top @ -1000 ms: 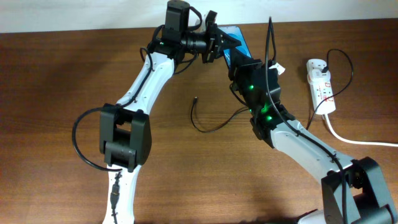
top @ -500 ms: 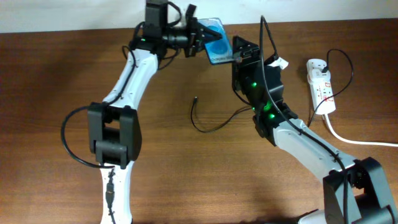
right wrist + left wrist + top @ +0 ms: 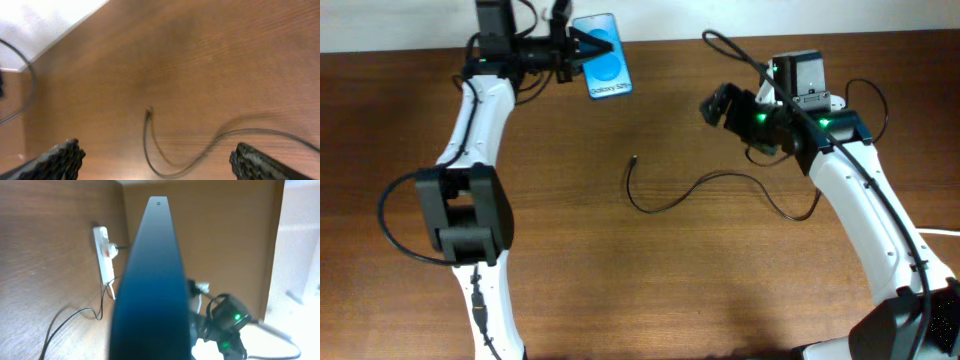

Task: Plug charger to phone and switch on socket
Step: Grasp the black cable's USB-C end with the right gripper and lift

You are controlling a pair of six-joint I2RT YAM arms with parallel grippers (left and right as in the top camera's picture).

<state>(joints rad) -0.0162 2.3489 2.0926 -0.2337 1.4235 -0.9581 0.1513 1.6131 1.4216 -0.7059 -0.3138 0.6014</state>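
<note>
At the desk's (image 3: 570, 270) far edge, the left pincer (image 3: 570, 52) clamps the phone (image 3: 603, 68), screen up; the charger (image 3: 646, 210) lies loose mid-desk, plug free, the right pincer (image 3: 713, 105) spread wide above it, the socket (image 3: 103, 255) off to the right.

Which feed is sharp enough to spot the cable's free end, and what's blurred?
Overhead: sharp, evenly lit, the charger plug reads clearly. Right wrist: soft overall, plug findable, its fingers out of focus. Left wrist: the phone, edge-on, is a dark blur blocking the centre; the socket behind is soft.
</note>
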